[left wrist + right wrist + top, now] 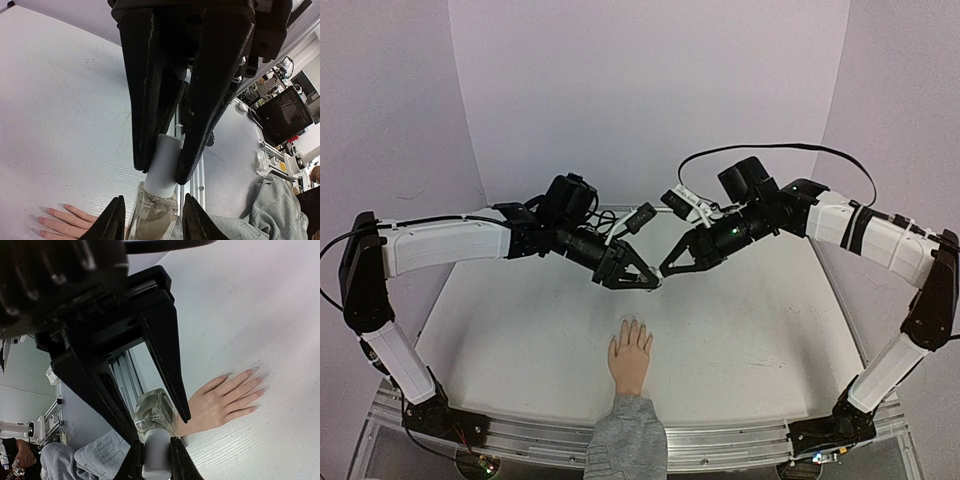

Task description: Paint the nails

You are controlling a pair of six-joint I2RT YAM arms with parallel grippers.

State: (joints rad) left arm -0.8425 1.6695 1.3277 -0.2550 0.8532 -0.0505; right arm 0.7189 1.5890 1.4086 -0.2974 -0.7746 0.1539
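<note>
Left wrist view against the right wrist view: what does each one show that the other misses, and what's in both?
Only left wrist: a dark monitor and clutter in the room behind. Only right wrist: the whole hand lying flat with its fingers spread. Both: the right tool gripping the white cap, the left tool gripping the clear bottle, cap against bottle, the pale nails and the grey sleeve.

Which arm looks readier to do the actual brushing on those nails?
Probably right. The right end effector clamps the white cap, which likely carries the brush, while the left end effector only grips the clear bottle above the hand.
</note>
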